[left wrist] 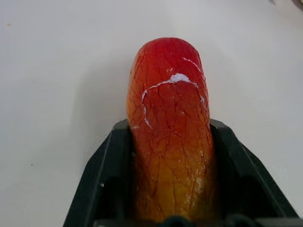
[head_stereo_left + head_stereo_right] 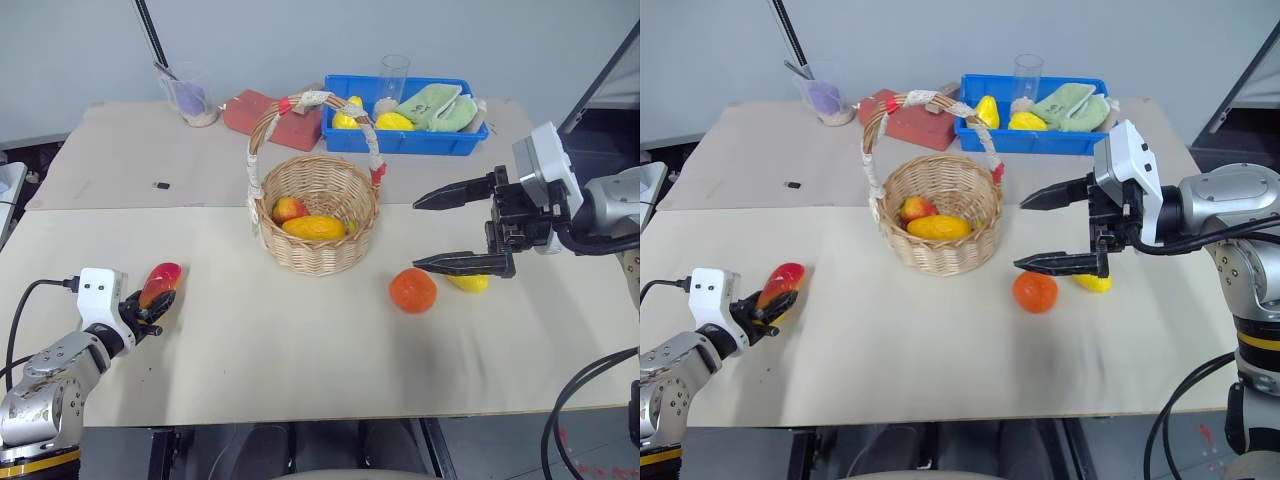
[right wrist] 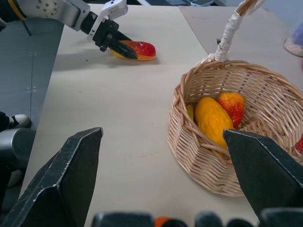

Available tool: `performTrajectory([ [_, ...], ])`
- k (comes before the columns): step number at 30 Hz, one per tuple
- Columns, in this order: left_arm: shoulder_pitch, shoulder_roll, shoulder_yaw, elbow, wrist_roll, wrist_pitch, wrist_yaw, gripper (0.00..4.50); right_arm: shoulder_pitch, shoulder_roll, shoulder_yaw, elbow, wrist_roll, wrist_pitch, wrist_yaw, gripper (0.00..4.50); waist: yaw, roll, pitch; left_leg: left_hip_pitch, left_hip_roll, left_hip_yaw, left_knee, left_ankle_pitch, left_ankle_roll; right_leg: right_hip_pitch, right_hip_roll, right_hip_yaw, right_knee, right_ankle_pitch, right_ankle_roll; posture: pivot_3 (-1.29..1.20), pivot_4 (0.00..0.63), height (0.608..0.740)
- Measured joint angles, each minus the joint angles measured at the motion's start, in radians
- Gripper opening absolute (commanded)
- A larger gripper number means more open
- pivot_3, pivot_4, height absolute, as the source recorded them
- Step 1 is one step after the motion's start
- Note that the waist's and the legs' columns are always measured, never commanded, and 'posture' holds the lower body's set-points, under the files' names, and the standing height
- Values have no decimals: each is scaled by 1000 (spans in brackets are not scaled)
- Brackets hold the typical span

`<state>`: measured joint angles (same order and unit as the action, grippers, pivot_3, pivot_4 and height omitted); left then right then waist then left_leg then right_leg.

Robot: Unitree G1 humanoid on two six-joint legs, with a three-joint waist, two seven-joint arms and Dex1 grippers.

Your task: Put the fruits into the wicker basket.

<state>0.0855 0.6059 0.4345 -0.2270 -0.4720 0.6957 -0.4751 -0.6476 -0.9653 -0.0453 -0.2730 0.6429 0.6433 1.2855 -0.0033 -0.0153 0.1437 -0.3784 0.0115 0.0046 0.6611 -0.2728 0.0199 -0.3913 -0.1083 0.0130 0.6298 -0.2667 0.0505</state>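
Observation:
My left gripper (image 2: 152, 303) rests low on the table's near left, shut on the yellow end of a long red-to-yellow mango (image 2: 163, 280). In the left wrist view the mango (image 1: 168, 85) sits between both black fingers (image 1: 102, 175). The wicker basket (image 2: 320, 255) stands mid-table, holding a yellow-orange fruit (image 2: 314, 227) and a red-yellow one (image 2: 290, 209). To its right my right gripper (image 2: 416, 233) hovers open, pointing toward the basket. A round orange (image 2: 412, 290) lies below it. A small yellow oval (image 2: 470, 283) shows partly behind its lower finger.
A blue plastic tray (image 2: 400, 142) at the back holds yellow fruits, a green cloth (image 2: 440, 105) and a clear glass. A red block (image 2: 262, 112) and a plastic cup (image 2: 190, 95) stand at the back left. A small black object (image 2: 160, 185) lies on the table.

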Motion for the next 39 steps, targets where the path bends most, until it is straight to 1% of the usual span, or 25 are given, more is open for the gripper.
performTrajectory([
  [4, 22, 14, -22, -49, -22, -15, -80, 1596, 0, 5, 0, -11, 1, 0, -3, 4500, 1, 0, 0, -1, 0, 0, 0, 0, 0, -1, -1, 0, 0, 0, 0, 0, 150, 740],
  [6, 19, 33, -53, -139, -78, -14, -158, 1596, 0, 5, -1, -18, 4, 0, -4, 4500, 5, 0, 0, -3, 0, -1, 0, 1, -2, -2, -2, 0, 0, 0, 0, 0, 150, 740],
  [8, -19, 57, -80, -222, -134, -6, -208, 1596, 1, 4, -3, -24, 7, 0, -8, 4500, 10, 0, 0, -4, 0, -1, 0, 1, -2, -3, -4, 0, 0, 0, 0, 0, 150, 740],
  [11, -166, 97, -128, -305, -223, 39, -247, 1596, 19, -6, -21, -46, 10, 4, -22, 4500, 16, 0, 0, -4, -2, -2, 0, 2, -3, -2, -2, -1, 0, 0, 0, 0, 150, 740],
  [13, -310, 97, -174, -321, -259, 59, -241, 1595, 44, -17, -47, -58, 14, 16, -33, 4500, 18, 0, 0, -5, -3, -3, 2, 2, -3, -2, 0, -1, 0, 1, 1, 0, 150, 740],
  [15, -411, 90, -220, -326, -273, 75, -225, 1595, 57, -26, -68, -65, 24, 25, -51, 4500, 14, 0, 0, -5, -5, -3, 2, 2, -2, -1, 0, -1, 0, 1, 2, 0, 150, 740],
  [17, -471, 64, -272, -314, -253, 72, -204, 1595, 72, -29, -91, -71, 31, 35, -68, 4500, 9, 0, 0, -4, -6, -2, 3, 2, -1, -1, 1, 0, 0, 2, 3, 0, 150, 740],
  [20, -556, -1, -367, -222, -161, 24, -158, 1595, 91, -33, -110, -84, 37, 43, -94, 4500, 9, -1, 0, -5, -9, -3, 4, 2, 0, -1, 3, 0, 0, 2, 3, 0, 150, 740],
  [22, -601, -32, -418, -147, -83, -34, -138, 2677, 106, -33, -124, -95, 43, 45, -114, 4500, 12, -1, 0, -5, -9, -4, 6, 2, 0, 0, 4, -1, 1, 2, 3, 0, 150, 740],
  [23, -628, -56, -443, -101, -38, -76, -131, 2960, 119, -34, -133, -102, 47, 46, -129, 4500, 14, -1, 0, -5, -10, -4, 6, 2, 0, 0, 4, -1, 1, 2, 3, 0, 150, 740],
  [24, -642, -73, -460, -72, -12, -107, -127, 3546, 125, -33, -134, -109, 48, 48, -139, 4500, 15, -1, 0, -6, -10, -4, 7, 2, 0, 0, 4, -1, 0, 2, 4, 0, 150, 740],
  [25, -651, -88, -477, -50, 11, -135, -128, 3931, 133, -33, -139, -118, 49, 48, -146, 4500, 15, -1, 0, -6, -10, -4, 7, 2, 1, 0, 4, 0, 0, 2, 4, 0, 150, 740],
  [26, -656, -104, -492, -27, 31, -165, -133, 4458, 147, -34, -146, -127, 49, 50, -155, 4500, 15, -1, 0, -6, -10, -4, 8, 2, 1, 0, 4, 0, 0, 3, 4, 0, 150, 740],
  [29, -656, -125, -523, 15, 67, -219, -161, 4458, 176, -37, -162, -134, 49, 56, -173, 4500, 15, -1, 0, -8, -10, -5, 11, 2, 2, 0, 4, -1, 0, 3, 5, 0, 150, 740],
  [33, -649, -119, -530, 17, 74, -249, -225, 4458, 242, -69, -164, -136, 16, 52, -182, 4500, 15, -1, 0, -9, -10, -5, 16, 0, 4, 1, 4, -1, 1, 3, 5, 0, 150, 740],
  [37, -608, -53, -530, -34, 39, -231, -321, 4458, 286, -83, -116, -132, -59, 44, -223, 4500, 13, -1, 0, -8, -9, -5, 16, 0, 4, 1, 4, 0, 1, 3, 6, 0, 150, 740],
  [39, -568, 17, -526, -96, 1, -222, -397, 4458, 314, -82, -71, -134, -106, 42, -250, 4500, 10, -1, 0, -8, -8, -5, 16, 0, 5, 1, 6, 0, 1, 3, 6, 0, 150, 740],
])
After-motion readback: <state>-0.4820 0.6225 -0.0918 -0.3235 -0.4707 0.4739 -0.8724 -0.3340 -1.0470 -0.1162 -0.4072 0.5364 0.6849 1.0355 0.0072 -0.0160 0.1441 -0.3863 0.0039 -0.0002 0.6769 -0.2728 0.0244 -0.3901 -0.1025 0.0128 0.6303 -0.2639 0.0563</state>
